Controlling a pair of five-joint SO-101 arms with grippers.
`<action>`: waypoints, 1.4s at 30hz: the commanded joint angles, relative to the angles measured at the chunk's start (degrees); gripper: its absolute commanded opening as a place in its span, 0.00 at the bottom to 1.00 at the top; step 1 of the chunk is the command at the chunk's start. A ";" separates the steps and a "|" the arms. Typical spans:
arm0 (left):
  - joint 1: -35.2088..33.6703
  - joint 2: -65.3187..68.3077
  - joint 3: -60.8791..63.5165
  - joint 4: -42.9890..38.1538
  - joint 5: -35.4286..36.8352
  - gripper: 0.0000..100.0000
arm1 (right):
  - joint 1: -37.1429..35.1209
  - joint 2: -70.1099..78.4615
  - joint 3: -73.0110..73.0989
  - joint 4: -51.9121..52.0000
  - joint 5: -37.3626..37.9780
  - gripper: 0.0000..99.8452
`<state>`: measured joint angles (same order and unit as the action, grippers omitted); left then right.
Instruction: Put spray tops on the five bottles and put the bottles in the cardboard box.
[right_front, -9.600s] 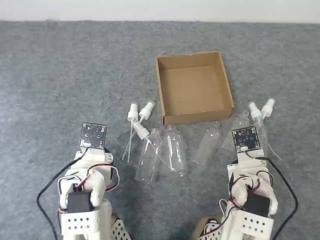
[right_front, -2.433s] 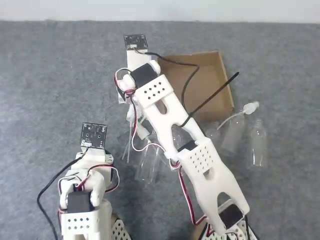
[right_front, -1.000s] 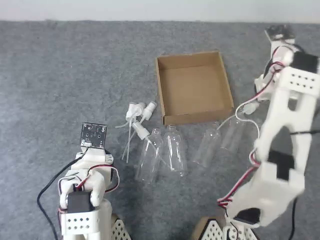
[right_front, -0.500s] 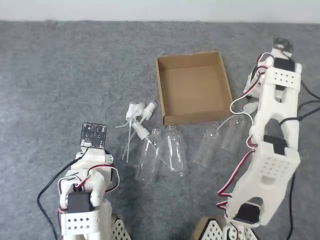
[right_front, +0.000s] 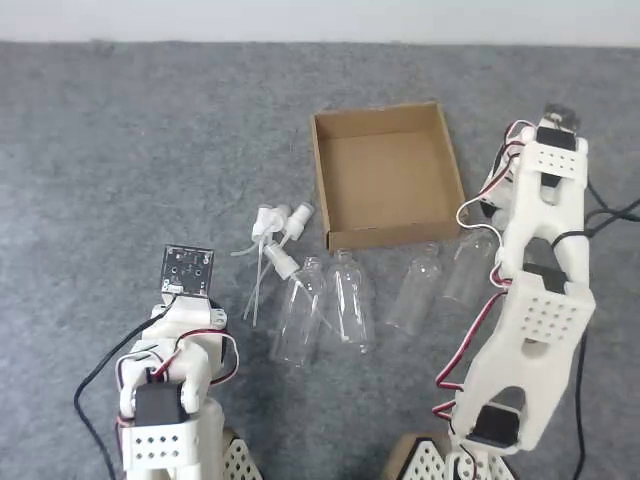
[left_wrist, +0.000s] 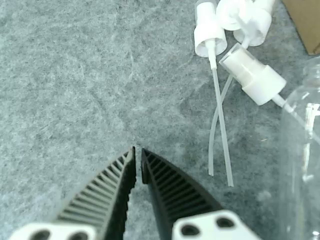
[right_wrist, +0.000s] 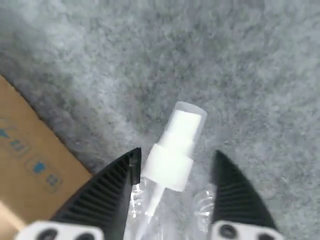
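Spray top (right_wrist: 177, 135) between spread right end effector (right_wrist: 176, 151), cardboard box (right_wrist: 25, 150) near

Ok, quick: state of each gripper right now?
Left gripper: shut, empty.
Right gripper: open, jaws either side of a spray top.

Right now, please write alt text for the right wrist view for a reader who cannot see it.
The right gripper is open, one finger on each side of a white spray top on grey carpet. Clear bottle necks lie close to it, and a cardboard box corner is nearby.
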<state>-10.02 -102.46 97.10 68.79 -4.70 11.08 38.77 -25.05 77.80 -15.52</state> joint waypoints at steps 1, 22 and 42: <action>0.00 0.35 -0.40 0.09 -0.26 0.01 | 0.48 -1.63 -0.79 -1.89 -0.35 0.10; 0.00 0.35 -0.40 0.18 -0.26 0.01 | -7.69 -18.59 -20.75 18.07 10.81 0.07; -0.09 0.35 -0.40 0.26 -0.35 0.01 | -49.54 -24.13 -11.34 15.60 10.81 0.07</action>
<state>-10.02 -102.46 97.10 68.79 -4.70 -36.40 14.51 -39.47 99.78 -5.23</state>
